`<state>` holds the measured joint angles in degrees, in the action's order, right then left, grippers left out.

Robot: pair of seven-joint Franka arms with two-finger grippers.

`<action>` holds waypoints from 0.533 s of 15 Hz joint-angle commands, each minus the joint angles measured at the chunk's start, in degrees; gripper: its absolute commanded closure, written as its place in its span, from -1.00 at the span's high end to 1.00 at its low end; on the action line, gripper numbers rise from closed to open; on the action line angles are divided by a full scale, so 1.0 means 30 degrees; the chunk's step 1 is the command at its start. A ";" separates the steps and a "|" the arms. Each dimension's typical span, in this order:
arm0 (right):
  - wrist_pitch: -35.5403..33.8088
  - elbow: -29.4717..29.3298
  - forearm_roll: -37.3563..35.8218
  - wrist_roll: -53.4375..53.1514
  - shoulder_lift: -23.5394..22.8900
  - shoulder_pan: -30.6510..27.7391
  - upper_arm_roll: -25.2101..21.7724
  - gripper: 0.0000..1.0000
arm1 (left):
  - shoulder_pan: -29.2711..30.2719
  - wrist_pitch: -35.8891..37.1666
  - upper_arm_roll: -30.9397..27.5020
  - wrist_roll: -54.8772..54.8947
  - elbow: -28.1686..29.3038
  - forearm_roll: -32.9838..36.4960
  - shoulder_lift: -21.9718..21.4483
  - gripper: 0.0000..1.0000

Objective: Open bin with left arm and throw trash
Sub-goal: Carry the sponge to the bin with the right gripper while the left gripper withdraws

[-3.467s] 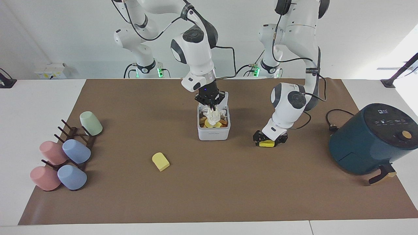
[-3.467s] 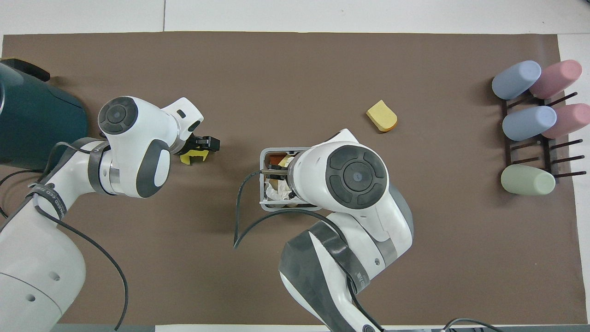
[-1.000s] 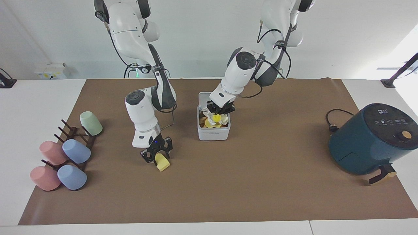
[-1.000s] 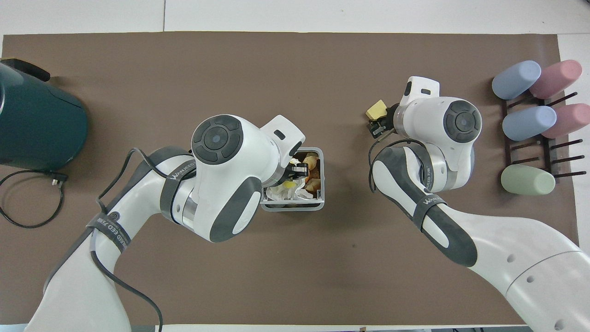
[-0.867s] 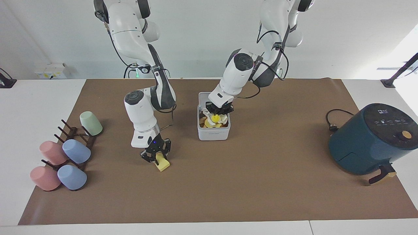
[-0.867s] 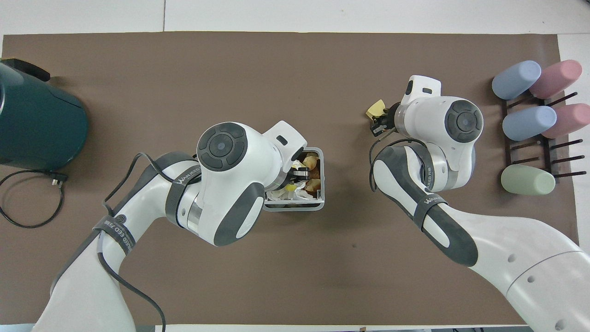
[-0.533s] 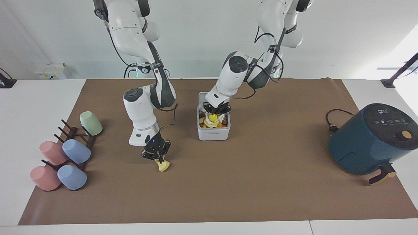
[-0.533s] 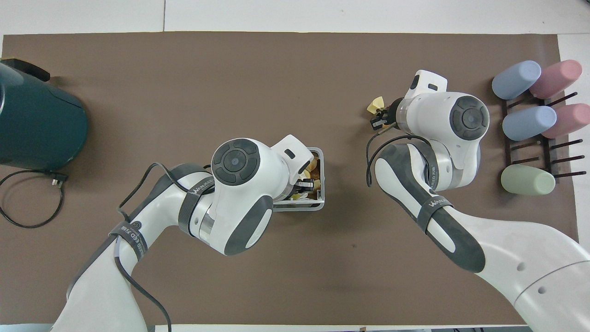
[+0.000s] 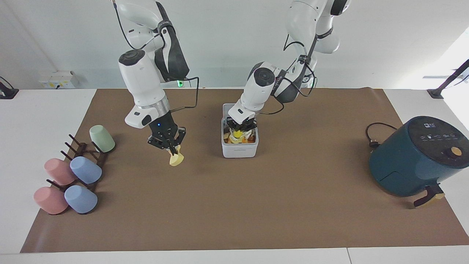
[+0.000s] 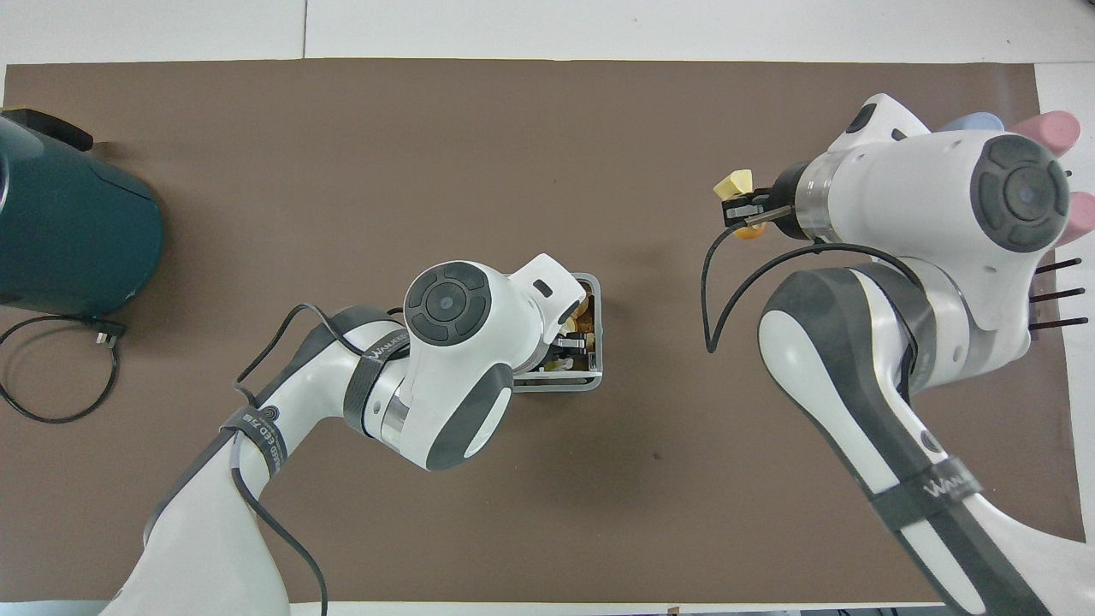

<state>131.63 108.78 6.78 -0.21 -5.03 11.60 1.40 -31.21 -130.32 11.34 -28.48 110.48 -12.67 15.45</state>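
The white bin (image 9: pixel 240 151) stands mid-mat with its lid (image 9: pixel 227 110) swung up on the side nearer the robots. My left gripper (image 9: pixel 240 129) reaches down into the bin, shut on the bright yellow sponge piece (image 9: pixel 237 134). The white paper wad (image 9: pixel 251 134) lies in the bin beside it, mostly hidden. In the overhead view the left arm covers most of the bin (image 10: pixel 596 359). My right gripper (image 9: pixel 170 147) is shut on the pale yellow block (image 9: pixel 176 159) and holds it in the air over the mat, between the cup rack and the bin; the block (image 10: pixel 733 184) also shows overhead.
A dark teal air fryer (image 9: pixel 417 157) with its cable (image 9: pixel 374 136) stands at the left arm's end of the table. A rack with several pastel cups (image 9: pixel 73 172) stands at the right arm's end. Brown mat (image 9: pixel 256 212) covers the table.
My right gripper closed on the pale yellow block and lifted it off the mat. My left gripper sank a little deeper into the bin with the sponge piece.
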 commanded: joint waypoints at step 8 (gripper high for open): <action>-0.3066 -0.0431 -0.0237 -0.5256 0.1324 -0.0032 0.0147 -1.00 | 0.0268 0.3360 -0.0322 -0.0056 -0.1758 -0.0170 -0.1017 1.00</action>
<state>122.50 107.49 6.77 -12.55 -1.10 11.57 1.16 -30.45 -122.29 10.59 -28.52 105.00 -12.67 14.02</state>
